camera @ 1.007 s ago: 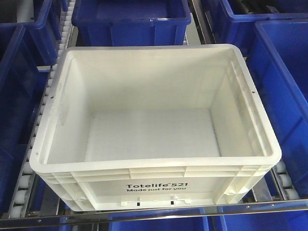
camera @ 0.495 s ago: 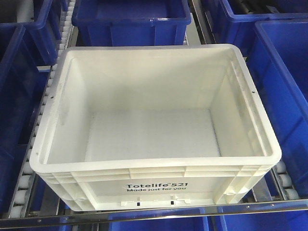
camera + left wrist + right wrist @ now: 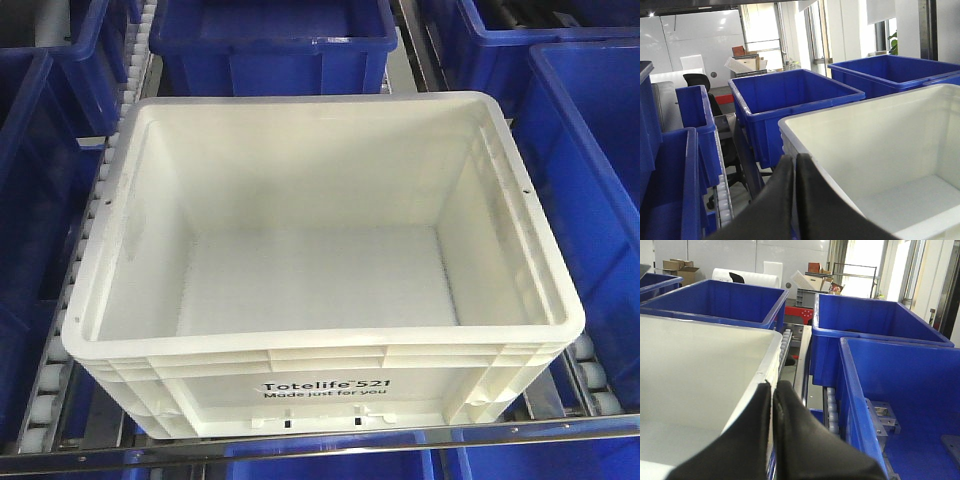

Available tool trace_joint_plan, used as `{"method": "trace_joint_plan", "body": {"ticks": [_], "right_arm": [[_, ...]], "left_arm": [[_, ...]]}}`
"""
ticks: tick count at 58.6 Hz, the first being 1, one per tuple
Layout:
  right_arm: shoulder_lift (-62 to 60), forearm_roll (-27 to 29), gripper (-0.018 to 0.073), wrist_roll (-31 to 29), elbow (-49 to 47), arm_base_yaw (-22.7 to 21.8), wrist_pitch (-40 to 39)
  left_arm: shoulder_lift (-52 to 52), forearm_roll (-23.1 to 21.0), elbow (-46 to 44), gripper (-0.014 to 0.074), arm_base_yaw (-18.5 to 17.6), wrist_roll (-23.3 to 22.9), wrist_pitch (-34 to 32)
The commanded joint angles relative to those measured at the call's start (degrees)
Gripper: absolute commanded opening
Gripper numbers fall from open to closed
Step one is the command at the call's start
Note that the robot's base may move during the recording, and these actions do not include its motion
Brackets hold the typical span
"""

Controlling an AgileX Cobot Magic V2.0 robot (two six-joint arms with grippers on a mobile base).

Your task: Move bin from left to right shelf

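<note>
The white bin, printed "Totelife 521" on its near side, sits empty on the roller shelf in the middle of the front view. No gripper shows in that view. In the left wrist view my left gripper is shut, its black fingers pressed together just in front of the bin's left rim. In the right wrist view my right gripper is also shut, in line with the bin's right rim. Neither gripper holds anything that I can see.
Dark blue bins surround the white one: behind it, to its right and to its left. Roller tracks run along both sides. A metal bar crosses the shelf's front edge.
</note>
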Motion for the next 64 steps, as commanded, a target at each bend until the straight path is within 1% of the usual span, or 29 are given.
{"method": "trace_joint_plan", "body": {"ticks": [1, 10, 12, 15, 17, 20, 21, 22, 24, 25, 28, 30, 37, 44, 48, 52, 57, 60, 64], "right_arm": [[0.62, -0.17, -0.0008, -0.5, -1.58, -0.03, -3.86], [0.62, -0.17, -0.0008, -0.5, -1.58, -0.03, -3.86], [0.62, -0.17, -0.0008, -0.5, -1.58, -0.03, -3.86], [0.62, -0.17, -0.0008, -0.5, -1.58, -0.03, -3.86], [0.62, -0.17, -0.0008, -0.5, -1.58, -0.03, -3.86], [0.62, -0.17, -0.0008, -0.5, -1.58, -0.03, -3.86], [0.62, -0.17, -0.0008, -0.5, -1.58, -0.03, -3.86], [0.62, -0.17, -0.0008, -0.5, -1.58, -0.03, -3.86], [0.62, -0.17, -0.0008, -0.5, -1.58, -0.03, -3.86], [0.62, -0.17, -0.0008, -0.5, -1.58, -0.03, -3.86], [0.62, -0.17, -0.0008, -0.5, -1.58, -0.03, -3.86], [0.62, -0.17, -0.0008, -0.5, -1.58, -0.03, -3.86], [0.62, -0.17, -0.0008, -0.5, -1.58, -0.03, -3.86], [0.62, -0.17, -0.0008, -0.5, -1.58, -0.03, -3.86], [0.62, -0.23, -0.0008, -0.5, -1.58, -0.03, -3.87], [0.62, -0.23, -0.0008, -0.5, -1.58, -0.03, -3.87], [0.62, -0.23, -0.0008, -0.5, -1.58, -0.03, -3.87], [0.62, -0.23, -0.0008, -0.5, -1.58, -0.03, -3.87], [0.62, -0.21, -0.0008, -0.5, -1.58, -0.03, -3.79]], "left_arm": [[0.92, -0.45, -1.48, -0.0007, -0.35, 0.22, -4.2], [0.92, 0.07, -1.48, -0.0006, -0.35, 0.22, -4.09], [0.87, 2.23, -1.48, -0.0006, -0.35, -0.1, -4.42], [0.87, 6.72, -1.48, -0.0006, -0.35, -2.86, -4.77], [0.87, 9.97, -1.48, -0.0006, -0.35, -6.87, -4.77], [0.87, 16.92, -1.48, -0.0006, -0.35, -14.83, -4.77], [0.87, 19.24, -1.48, -0.0006, -0.35, -16.67, -4.77], [0.87, 21.42, -1.48, -0.0006, -0.35, -20.24, -4.77], [0.87, 25.15, -1.48, -0.0006, -0.35, -24.73, -4.77], [0.87, 26.51, -1.48, -0.0006, -0.35, -26.32, -4.77], [0.87, 29.06, -1.48, -0.0006, -0.35, -28.58, -4.77], [0.87, 29.68, -1.48, -0.0006, -0.35, -28.77, -4.77], [0.87, 29.73, -1.48, -0.0006, -0.35, -28.62, -4.41], [0.87, 29.79, -1.41, -0.0006, -0.35, -28.2, -1.07], [0.24, 30.16, 0.03, -0.0006, 0.06, -28.2, -0.9], [-0.91, 30.16, 3.6, -0.0006, 0.06, -28.2, -3.4], [-3.75, 30.11, 9.85, -0.0006, 0.06, -28.43, -8.21], [-5.48, 30.06, 13.49, -0.0006, 0.06, -28.76, -11.2], [-5.25, 29.99, 17.97, -0.0006, 0.06, -28.82, -16.39]]}}
